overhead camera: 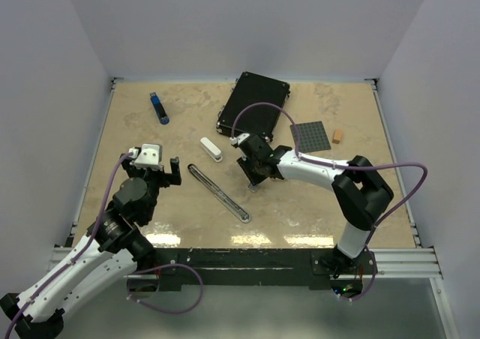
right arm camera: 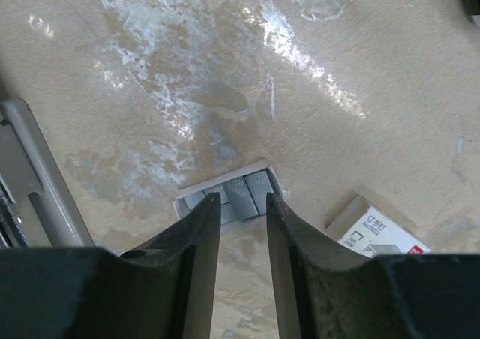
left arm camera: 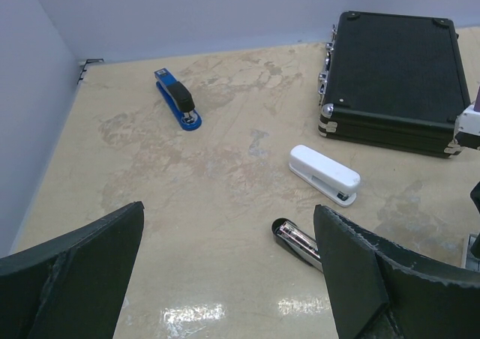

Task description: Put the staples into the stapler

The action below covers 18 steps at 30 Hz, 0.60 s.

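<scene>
Staples box (right arm camera: 379, 230): on worktop (right arm camera: 225, 69) just beside your right fingers (right arm camera: 300, 256), tray (right arm camera: 227, 196) of grey strips just beyond their tips | right fingers: slightly parted, empty | left fingers (left arm camera: 75, 271): wide open, empty

Black case (overhead camera: 253, 103) lies near grey square plate (overhead camera: 311, 136) and orange cube (overhead camera: 337, 136)

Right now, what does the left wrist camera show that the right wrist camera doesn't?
Only the left wrist: the blue stapler, the white stapler and the wide-open left fingers. Only the right wrist: the staples box and the right fingers, narrowly parted, by a small tray of grey staple strips. Both: the tan table, the black case, that tray and, apparently, the opened long stapler.
</scene>
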{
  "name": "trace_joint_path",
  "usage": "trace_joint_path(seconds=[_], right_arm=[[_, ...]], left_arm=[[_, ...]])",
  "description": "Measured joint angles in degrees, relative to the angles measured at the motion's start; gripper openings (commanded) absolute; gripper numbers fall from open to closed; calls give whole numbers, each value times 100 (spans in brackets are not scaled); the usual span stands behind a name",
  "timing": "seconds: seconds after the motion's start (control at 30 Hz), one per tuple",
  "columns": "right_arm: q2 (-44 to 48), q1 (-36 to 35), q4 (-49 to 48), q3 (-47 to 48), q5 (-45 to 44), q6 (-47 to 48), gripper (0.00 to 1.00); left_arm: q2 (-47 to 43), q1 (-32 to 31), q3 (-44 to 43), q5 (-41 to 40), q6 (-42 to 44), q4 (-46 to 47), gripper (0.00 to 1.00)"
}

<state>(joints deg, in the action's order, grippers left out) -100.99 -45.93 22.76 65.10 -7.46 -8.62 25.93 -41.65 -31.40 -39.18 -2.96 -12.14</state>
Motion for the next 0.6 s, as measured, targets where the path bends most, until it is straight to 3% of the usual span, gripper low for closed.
trace_joint_path(seconds=[0.6], right_arm=[[-50, -256, 55, -83, -55, 935, 36]], left_arm=[[101, 66, 0, 111, 0, 2, 100]])
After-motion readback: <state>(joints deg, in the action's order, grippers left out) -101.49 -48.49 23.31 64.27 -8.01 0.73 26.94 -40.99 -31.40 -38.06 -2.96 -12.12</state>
